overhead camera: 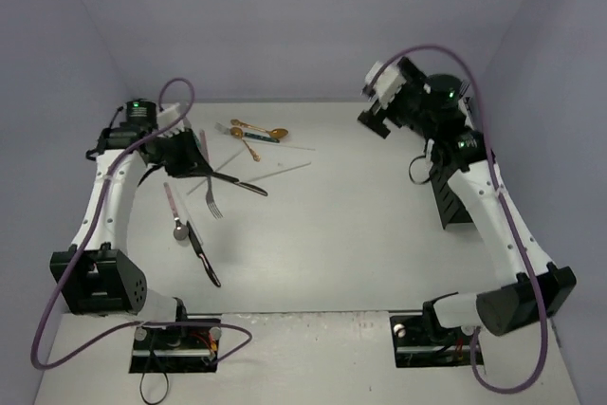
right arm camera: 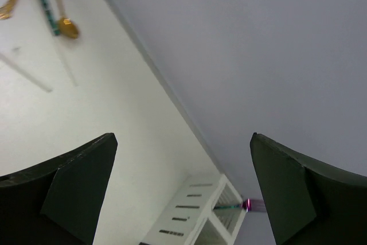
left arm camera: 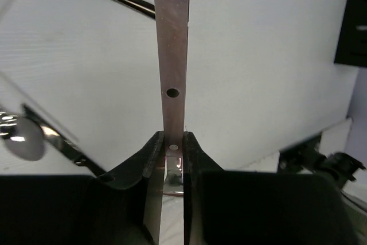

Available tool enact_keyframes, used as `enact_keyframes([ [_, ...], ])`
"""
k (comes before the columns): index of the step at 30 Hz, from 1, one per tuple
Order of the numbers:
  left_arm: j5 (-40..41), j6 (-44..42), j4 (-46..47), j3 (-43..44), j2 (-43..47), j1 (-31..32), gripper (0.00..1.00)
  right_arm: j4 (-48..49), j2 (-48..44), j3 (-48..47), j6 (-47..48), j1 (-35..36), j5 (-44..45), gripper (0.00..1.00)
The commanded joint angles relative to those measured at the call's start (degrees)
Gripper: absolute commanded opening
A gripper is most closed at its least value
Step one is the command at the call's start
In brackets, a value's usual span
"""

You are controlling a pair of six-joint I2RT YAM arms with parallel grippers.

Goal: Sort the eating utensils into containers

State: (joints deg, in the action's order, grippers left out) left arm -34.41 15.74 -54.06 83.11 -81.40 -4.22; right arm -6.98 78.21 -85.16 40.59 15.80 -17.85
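Note:
My left gripper (overhead camera: 194,163) is shut on a pink-handled utensil (left arm camera: 172,55), whose riveted handle sticks out straight ahead from between the fingers (left arm camera: 150,153). Beneath it on the table lie a black-handled knife (overhead camera: 237,182), a pink-handled spoon (overhead camera: 175,215) and another black knife (overhead camera: 204,253). Gold spoons (overhead camera: 258,132) and a teal-handled piece (right arm camera: 46,1) lie further back, with pale chopsticks (overhead camera: 285,170) beside them. My right gripper (overhead camera: 379,111) hangs open and empty, high at the back right. The black container (overhead camera: 455,198) stands under the right arm. The white container (right arm camera: 195,216) shows in the right wrist view.
Purple cables loop over both arms. The grey walls close in the table at the back and sides. Something slim with a teal and pink end (right arm camera: 246,205) sits in the white container. The arm bases stand at the near edge.

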Motion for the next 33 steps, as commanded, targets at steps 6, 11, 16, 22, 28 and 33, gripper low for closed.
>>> enact_keyframes([
  [6, -15.5, 12.3, 0.7, 3.5, -9.5, 16.9, 0.00, 3.2, -13.4, 21.5, 50.2, 22.8, -8.1, 1.00],
  [11, -17.5, 13.4, 0.7, 3.3, -13.0, 20.6, 0.00, 3.3, -15.0, 28.2, 58.9, 33.1, -7.1, 0.94],
  [16, -15.0, 13.0, 0.8, 2.4, -13.4, 24.5, 0.00, 3.2, -11.5, 27.8, 59.4, 39.6, -6.9, 0.86],
  [22, -12.3, 13.1, 0.8, 2.8, -13.6, 26.5, 0.00, 3.2, -6.7, 26.8, 61.0, 43.4, -7.2, 0.78],
  [28, -12.0, 13.4, 0.7, 2.8, -12.9, 26.6, 0.00, 2.7, -4.7, 27.8, 62.7, 45.2, -6.5, 0.71],
  [33, -11.1, 13.8, 0.7, 2.8, -12.8, 27.2, 0.00, 2.5, -2.1, 27.0, 62.9, 45.9, -5.4, 0.61],
])
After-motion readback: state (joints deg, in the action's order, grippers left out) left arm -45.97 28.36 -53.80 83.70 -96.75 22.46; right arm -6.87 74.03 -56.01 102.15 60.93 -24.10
